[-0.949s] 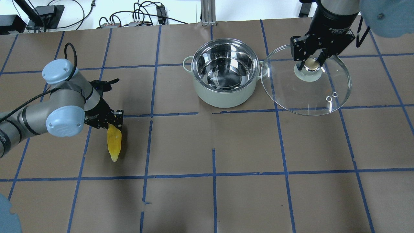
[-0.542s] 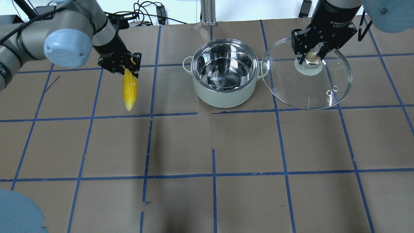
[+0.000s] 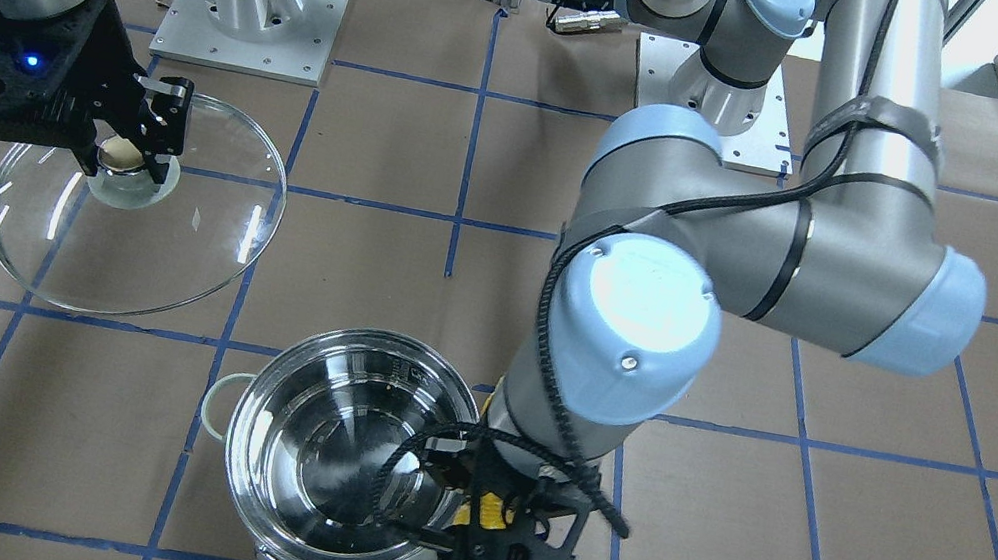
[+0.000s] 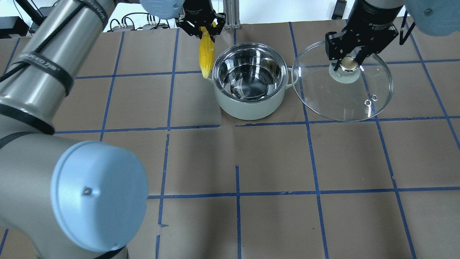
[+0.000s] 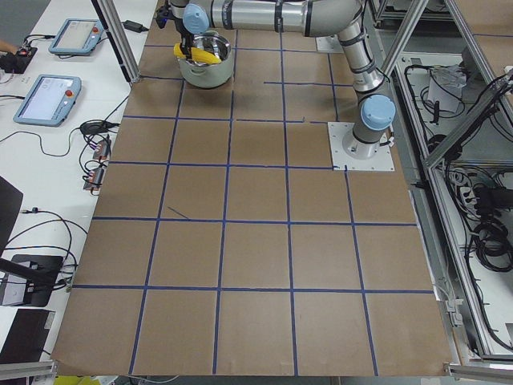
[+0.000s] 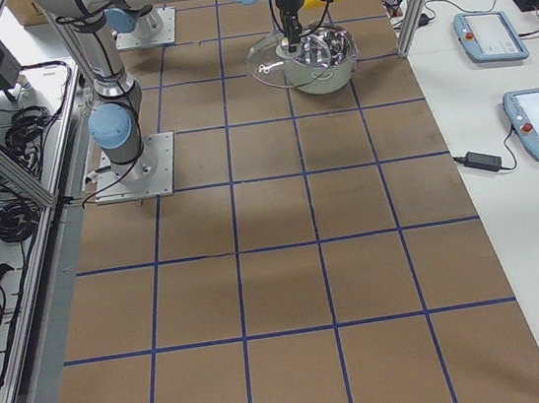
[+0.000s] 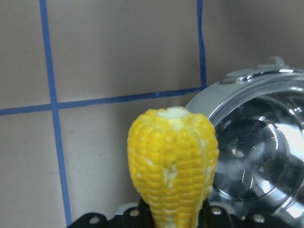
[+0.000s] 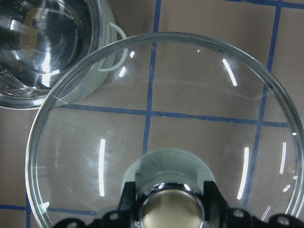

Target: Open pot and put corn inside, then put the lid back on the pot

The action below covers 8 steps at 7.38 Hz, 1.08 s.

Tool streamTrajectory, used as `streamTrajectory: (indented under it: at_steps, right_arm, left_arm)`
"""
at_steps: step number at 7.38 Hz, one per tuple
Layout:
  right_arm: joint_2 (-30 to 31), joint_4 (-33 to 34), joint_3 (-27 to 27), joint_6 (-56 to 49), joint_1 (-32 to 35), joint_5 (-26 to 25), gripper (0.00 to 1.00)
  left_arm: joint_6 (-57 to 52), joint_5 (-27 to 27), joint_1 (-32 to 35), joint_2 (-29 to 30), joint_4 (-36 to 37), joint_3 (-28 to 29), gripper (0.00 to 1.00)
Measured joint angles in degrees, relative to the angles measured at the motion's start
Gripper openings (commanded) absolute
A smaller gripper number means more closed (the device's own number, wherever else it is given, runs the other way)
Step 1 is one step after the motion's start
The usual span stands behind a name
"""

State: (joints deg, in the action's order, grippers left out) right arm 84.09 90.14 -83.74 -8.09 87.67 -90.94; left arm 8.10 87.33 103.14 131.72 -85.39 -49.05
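The open pot [image 4: 248, 108] stands at the table's far middle, its shiny inside empty; it also shows in the front view [image 3: 265, 403]. My left gripper [image 4: 202, 30] is shut on the yellow corn [image 4: 206, 55], which hangs point down just outside the pot's left rim. The left wrist view shows the corn [image 7: 173, 161] beside the pot [image 7: 256, 156]. My right gripper [image 4: 346, 64] is shut on the gold knob [image 8: 168, 209] of the glass lid [image 4: 341, 100], held level above the table to the right of the pot, its edge over the pot's right handle.
Brown paper with a blue tape grid covers the table [image 4: 237, 162]. Cables and boxes [image 4: 151, 21] lie beyond the far edge. My left arm's large elbow [image 4: 97, 201] fills the near left of the overhead view.
My left gripper has carried the corn up off the left part of the table and across to the pot's left rim. The right gripper and lid have barely shifted.
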Motion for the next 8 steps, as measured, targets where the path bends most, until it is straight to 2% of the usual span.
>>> streamTrajectory:
  at_steps: [2,6,7,8]
  right_arm:
    - [0.20,-0.29,-0.30,-0.11,-1.88,0.20,0.29]
    - [0.12,-0.34,0.06,-0.31,-3.14,0.58,0.30]
    - [-0.02,-0.33,0.11,-0.34,-3.16,0.58,0.30]
    - [-0.17,-0.32,0.12,-0.35,-3.12,0.58,0.30]
  left_arm:
    - [1.73,0.75,3.32,4.32,-4.19,5.55,0.13]
    - [4.30,0.33,7.33,6.68,-5.05,5.45,0.13]
    - [4.34,0.23,7.60,6.81,-4.78,4.50,0.20]
    - [4.08,0.33,7.65,6.83,-4.53,3.74,0.89]
